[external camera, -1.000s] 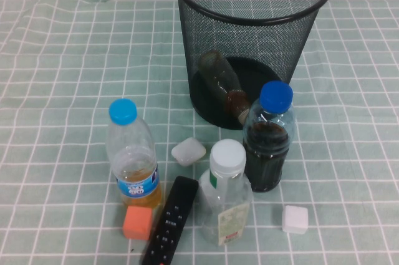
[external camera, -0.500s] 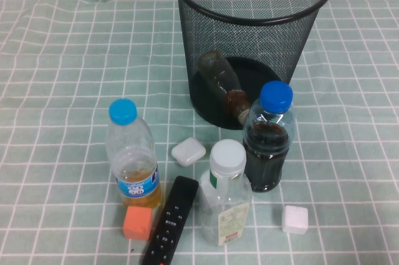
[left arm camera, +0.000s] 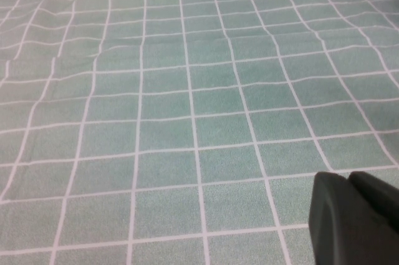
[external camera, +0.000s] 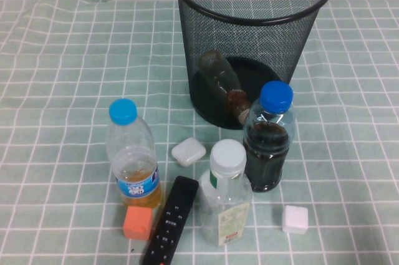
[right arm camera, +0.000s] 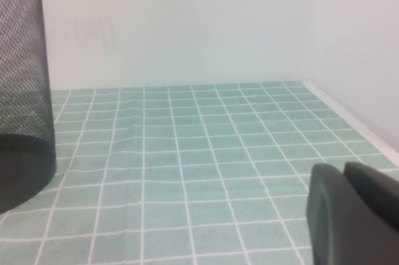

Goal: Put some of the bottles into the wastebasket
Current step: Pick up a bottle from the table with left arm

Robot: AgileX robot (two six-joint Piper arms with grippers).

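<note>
The black wire-mesh wastebasket [external camera: 252, 40] stands at the back of the table. The squat brownish bottle [external camera: 223, 84] lies tilted inside it, cap down. The taller white-capped bottle [external camera: 225, 195] with green neck ring stands upright at the front, apart from the bin. Neither arm shows in the high view. My left gripper [left arm camera: 349, 181] is shut and empty over bare checked cloth. My right gripper [right arm camera: 343, 171] is shut and empty, off to the side of the wastebasket [right arm camera: 22, 90], with bare cloth between them.
A blue-capped bottle of orange liquid [external camera: 132, 156] and a blue-capped bottle of dark liquid [external camera: 268, 137] stand near the white-capped one. A black remote [external camera: 169, 221], an orange cube [external camera: 138, 222], a white cube [external camera: 294, 219] and a small white case [external camera: 188, 151] lie around them.
</note>
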